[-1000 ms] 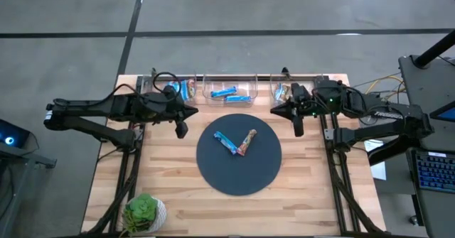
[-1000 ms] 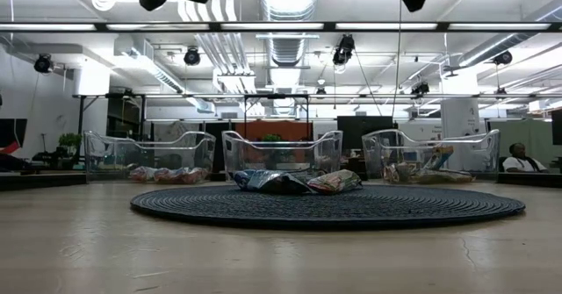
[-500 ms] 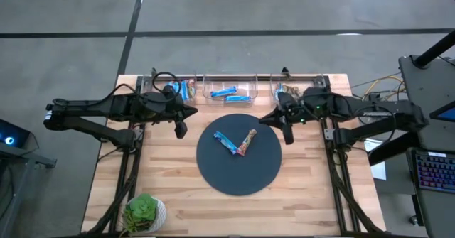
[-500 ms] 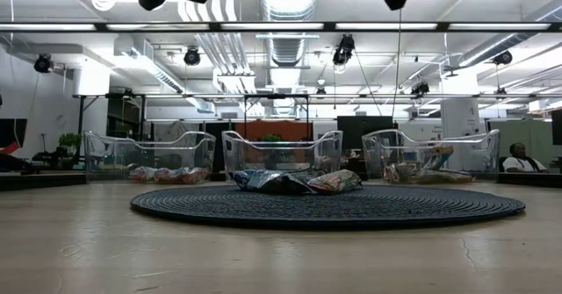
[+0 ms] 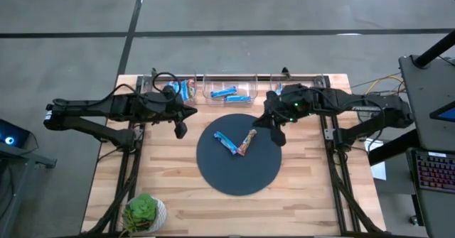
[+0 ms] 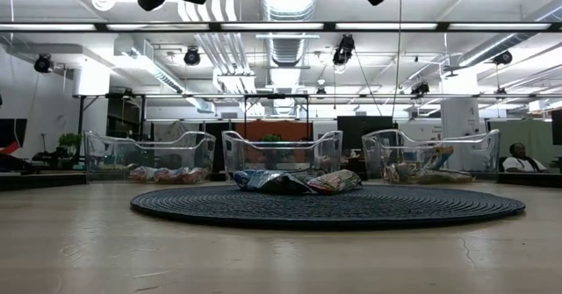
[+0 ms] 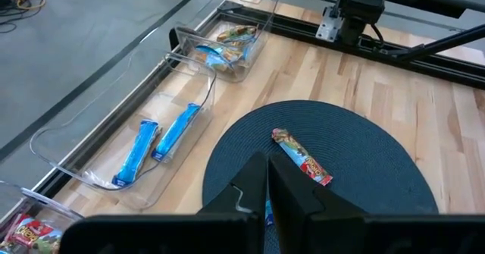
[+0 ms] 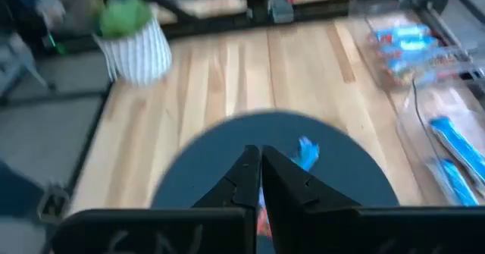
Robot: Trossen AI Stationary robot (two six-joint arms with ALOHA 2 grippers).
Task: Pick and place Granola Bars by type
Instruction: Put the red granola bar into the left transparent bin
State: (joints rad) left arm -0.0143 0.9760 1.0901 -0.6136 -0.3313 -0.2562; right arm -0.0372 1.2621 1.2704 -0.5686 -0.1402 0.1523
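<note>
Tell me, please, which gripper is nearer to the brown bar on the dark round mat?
Right. The right gripper, fingers shut, hangs just beside the brown bar at the mat's edge. The left gripper, also shut, waits off the mat's far side.

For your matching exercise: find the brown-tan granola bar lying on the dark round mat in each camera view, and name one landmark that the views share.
High view: brown-tan granola bar on the mat, right of the blue bar.
Low view: at mat centre, the right-hand wrapper of the cluster.
Left wrist view: on the mat, beyond the left tool's tips.
Right wrist view: cannot be made out.
Shared landmark: the dark round mat.
</note>
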